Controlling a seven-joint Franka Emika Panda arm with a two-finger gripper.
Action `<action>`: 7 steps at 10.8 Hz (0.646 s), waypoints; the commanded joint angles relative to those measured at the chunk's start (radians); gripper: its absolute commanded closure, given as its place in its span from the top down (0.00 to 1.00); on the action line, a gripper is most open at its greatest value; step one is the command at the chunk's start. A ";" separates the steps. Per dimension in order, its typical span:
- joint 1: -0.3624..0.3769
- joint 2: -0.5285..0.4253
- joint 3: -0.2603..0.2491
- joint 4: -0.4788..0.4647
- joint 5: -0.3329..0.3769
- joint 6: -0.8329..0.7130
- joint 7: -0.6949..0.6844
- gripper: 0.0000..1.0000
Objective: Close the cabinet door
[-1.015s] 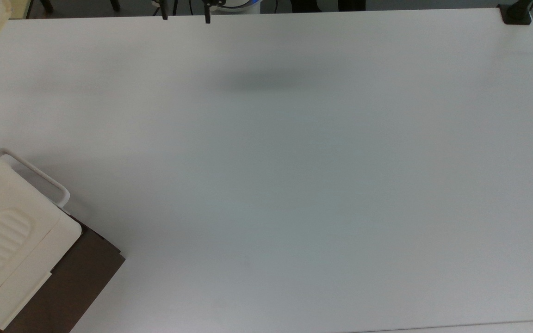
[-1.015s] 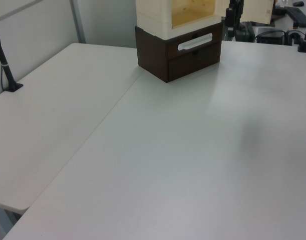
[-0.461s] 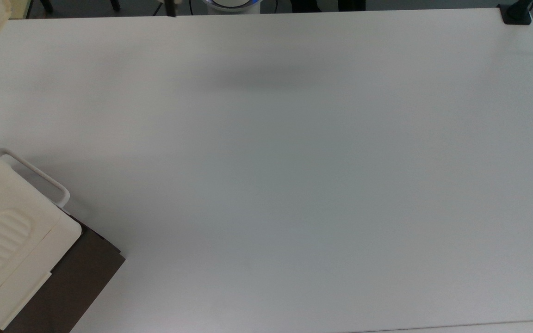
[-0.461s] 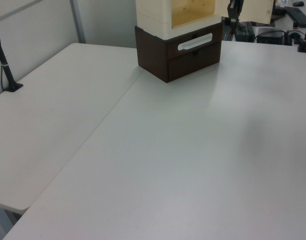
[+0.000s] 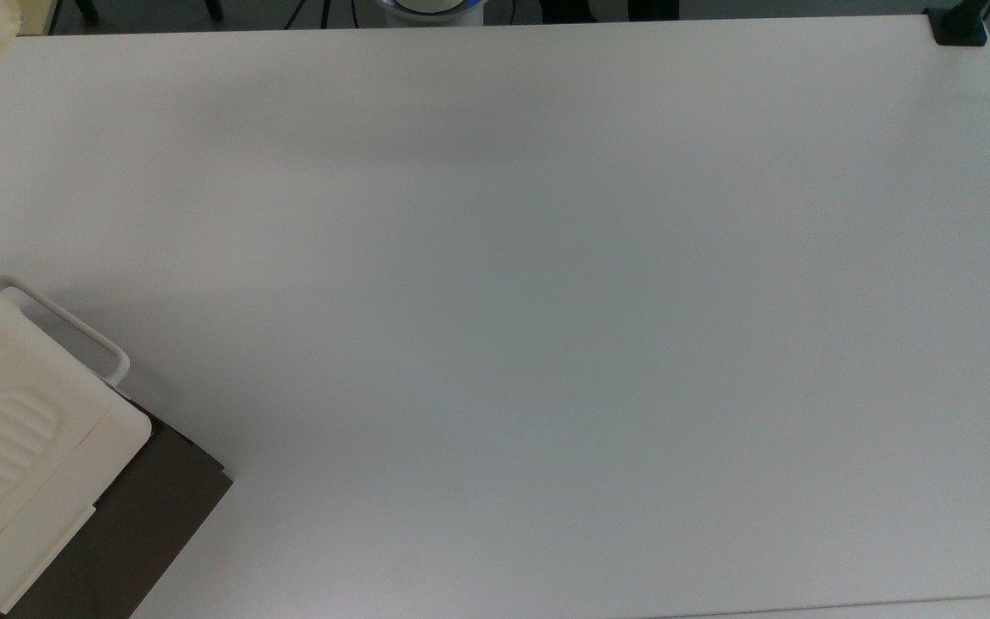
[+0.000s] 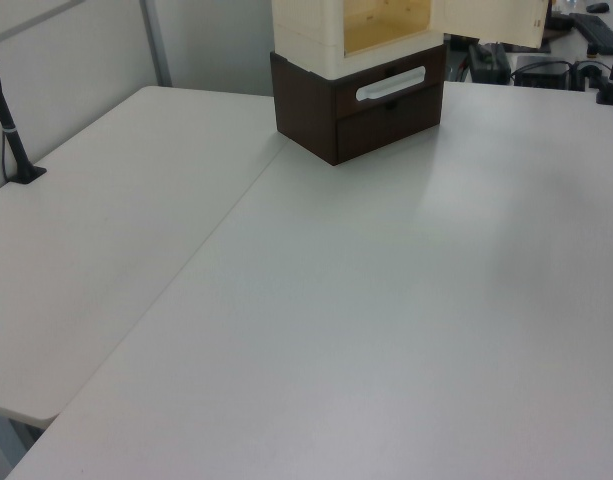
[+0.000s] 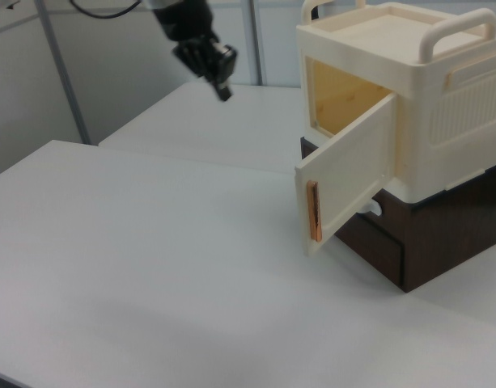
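The gripper (image 7: 221, 83) has lifted out of the top view's upper edge and now hangs in the right view's upper left, well apart from the cabinet door (image 7: 349, 176), which stands ajar at centre right, unclosed; jaw state I cannot tell.

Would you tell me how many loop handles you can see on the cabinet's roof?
2: one handle at the roof's near corner on the right view's right, another handle at the far corner toward the right view's left. More may be hidden.
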 commanded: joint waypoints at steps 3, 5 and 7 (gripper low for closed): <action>-0.090 0.028 -0.117 0.019 0.072 0.199 -0.035 0.00; -0.140 0.037 -0.159 0.013 0.103 0.237 -0.116 0.00; -0.163 0.046 -0.226 0.007 0.143 0.238 -0.257 0.00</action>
